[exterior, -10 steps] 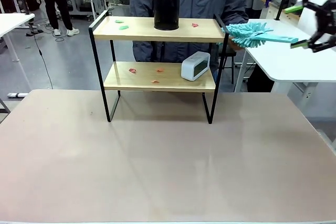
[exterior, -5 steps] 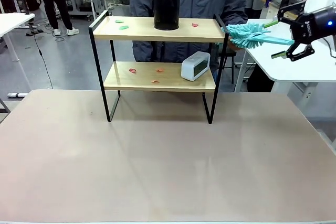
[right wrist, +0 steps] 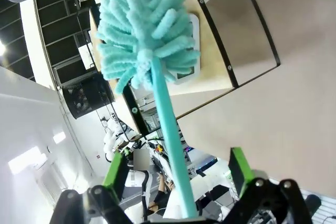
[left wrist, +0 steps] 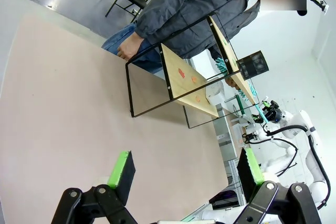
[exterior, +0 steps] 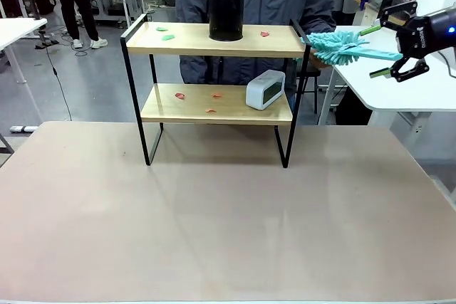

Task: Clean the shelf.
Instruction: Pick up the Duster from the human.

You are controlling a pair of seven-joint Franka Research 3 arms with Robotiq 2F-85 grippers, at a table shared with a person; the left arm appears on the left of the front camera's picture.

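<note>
Right gripper [exterior: 375,53] jaws apart, straddling duster [exterior: 338,46] handle, not clamped. Handle lies along its fingers. Shelf [exterior: 189,39] stands left, just beyond the fluffy head. Left gripper [left wrist: 186,165] farther off, jaws spread.

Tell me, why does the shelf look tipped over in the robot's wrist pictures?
Left wrist view: the shelf leans sideways because that camera is rolled with the wrist. Right wrist view: it tilts too, and the close teal duster looms huge. Front view: the shelf stands straight and sharp.
</note>
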